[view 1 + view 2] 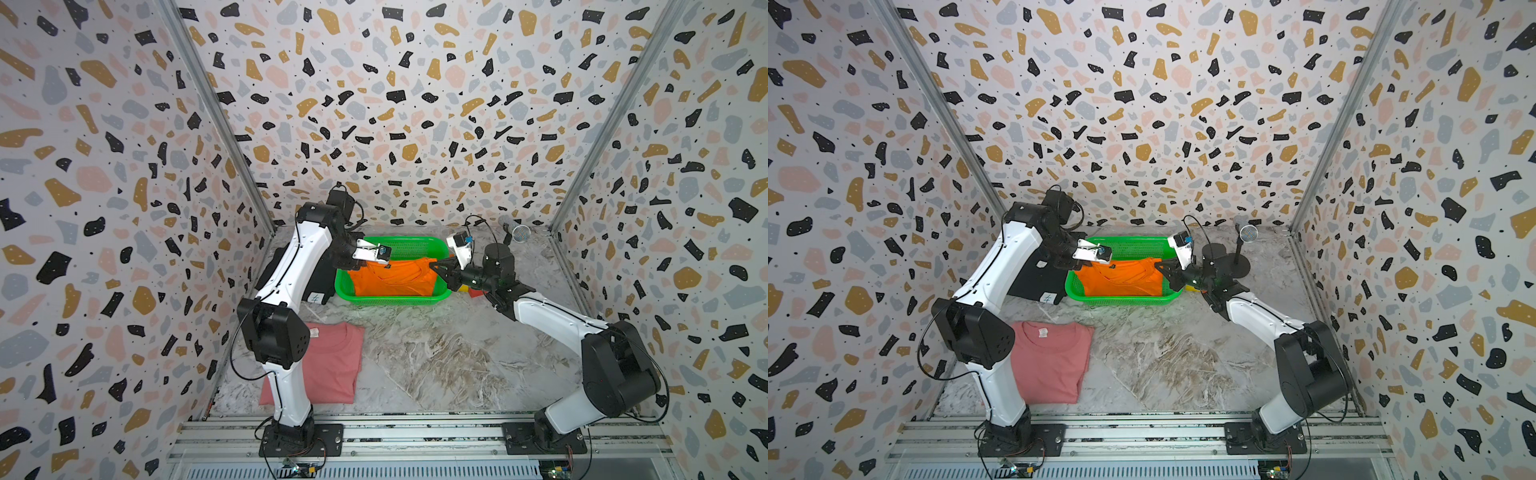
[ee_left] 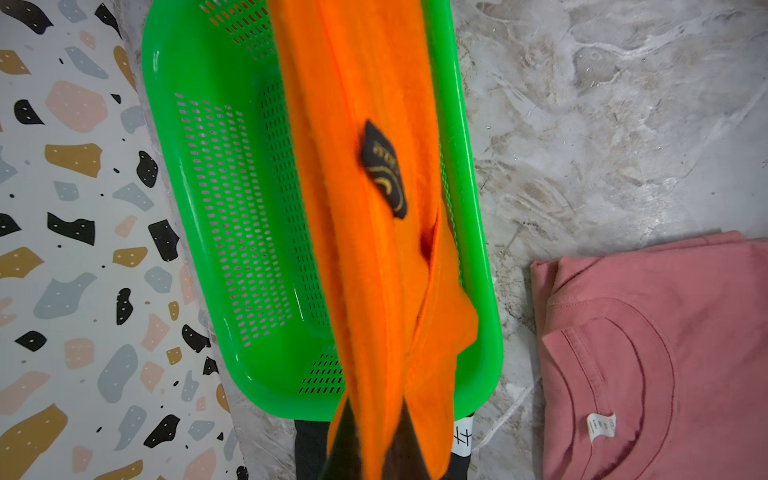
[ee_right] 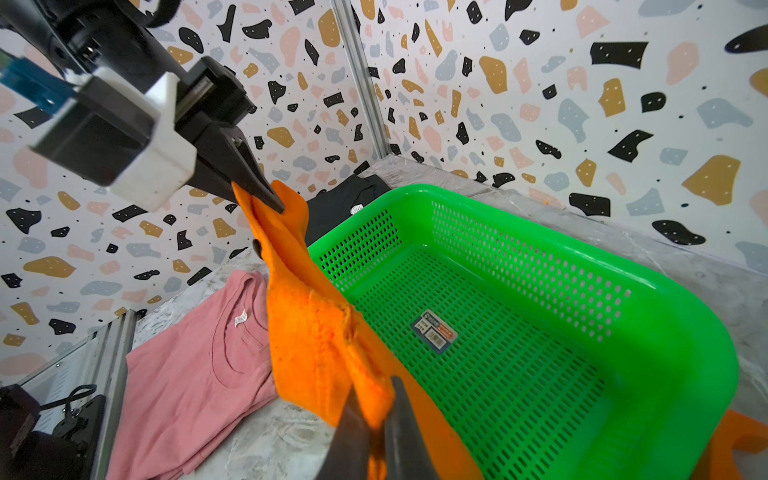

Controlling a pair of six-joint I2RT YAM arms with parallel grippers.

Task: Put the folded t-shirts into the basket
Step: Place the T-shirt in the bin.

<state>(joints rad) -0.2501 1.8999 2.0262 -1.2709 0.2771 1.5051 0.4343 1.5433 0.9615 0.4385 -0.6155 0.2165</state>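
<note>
The left gripper is pinched shut on one end of the orange t-shirt, the black fingers biting a bunched corner of cloth. The right gripper is clamped on the opposite end, its two fingers closed with orange fabric squeezed between them. So the shirt hangs stretched between the two arms like a hammock, sagging in the middle, no longer a neat rectangle. A dark neck label shows on it in the left wrist view.

It hangs over the green basket, towards the basket's near long wall. The floor of the basket is bare mesh with only a small sticker on it. I cannot tell whether the shirt's lower edge touches the plastic.

The basket sits at the far edge of the table, about midway along it. The black t-shirt lies flat just beside the basket's left end, towards the table's left edge, with a white tag at its near corner. The pink t-shirt lies folded at the near left corner, well apart from the basket, neck label up and partly hidden behind the left arm. In the far right corner stands a small stand with a round mesh head.
</note>
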